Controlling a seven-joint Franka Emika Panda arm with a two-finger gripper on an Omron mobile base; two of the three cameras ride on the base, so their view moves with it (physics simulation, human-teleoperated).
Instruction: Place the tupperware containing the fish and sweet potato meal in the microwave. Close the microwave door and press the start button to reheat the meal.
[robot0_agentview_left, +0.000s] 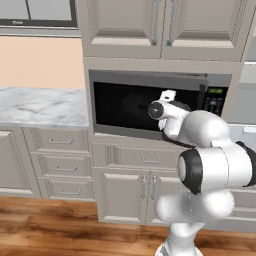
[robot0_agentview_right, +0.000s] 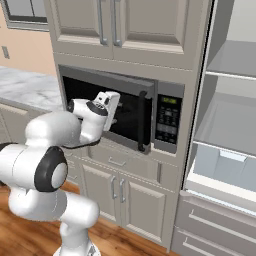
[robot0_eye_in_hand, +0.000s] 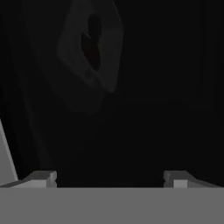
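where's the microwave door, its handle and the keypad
microwave door (robot0_agentview_right: 127, 117), right base view, on the dark glass right of the hand
door handle (robot0_agentview_right: 148, 120), right base view, middle of the black vertical bar
keypad (robot0_agentview_right: 167, 125), right base view, on the dark button panel under the green display

The microwave (robot0_agentview_left: 159, 105) is a wide silver-grey unit built into the cabinet column, its dark keypad with a green display at 3 o'clock of the door. The door (robot0_agentview_right: 112, 112), dark glass in a grey frame with a vertical black bar handle, stands nearly shut, its handle edge slightly ajar. Through the glass the tupperware (robot0_eye_in_hand: 89, 54) shows dimly, at 11 o'clock in the hand view.
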